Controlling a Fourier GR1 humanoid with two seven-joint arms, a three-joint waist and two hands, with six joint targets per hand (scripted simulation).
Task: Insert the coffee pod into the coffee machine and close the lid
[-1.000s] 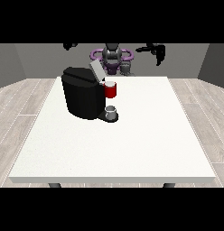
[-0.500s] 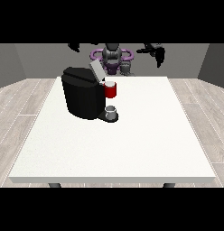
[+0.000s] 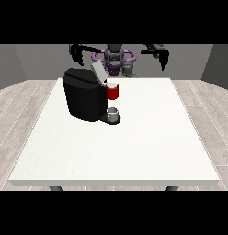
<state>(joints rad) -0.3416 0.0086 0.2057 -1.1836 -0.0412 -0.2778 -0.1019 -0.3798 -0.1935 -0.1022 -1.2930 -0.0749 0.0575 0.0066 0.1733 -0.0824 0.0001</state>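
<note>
Hand at view's right (image 3: 162,57) lower than half second ago, fingers hanging down, relaxed, holding nothing. Hand at view's left (image 3: 78,53) raised behind coffee machine (image 3: 84,94), fingers drooping, empty. Machine lid (image 3: 98,72) up. Grey thing (image 3: 113,113) at machine's base, maybe coffee pod; cannot tell. Red thing at the machine (image 3: 112,91) beside lid. Both hands well above worktop (image 3: 134,137): reach barely begun.

- The coffee machine (image 3: 84,94) hides part of the bench (image 3: 134,142) behind it.
- Both hands' fingers are too small to tell.
- The bench legs are cut off below.
</note>
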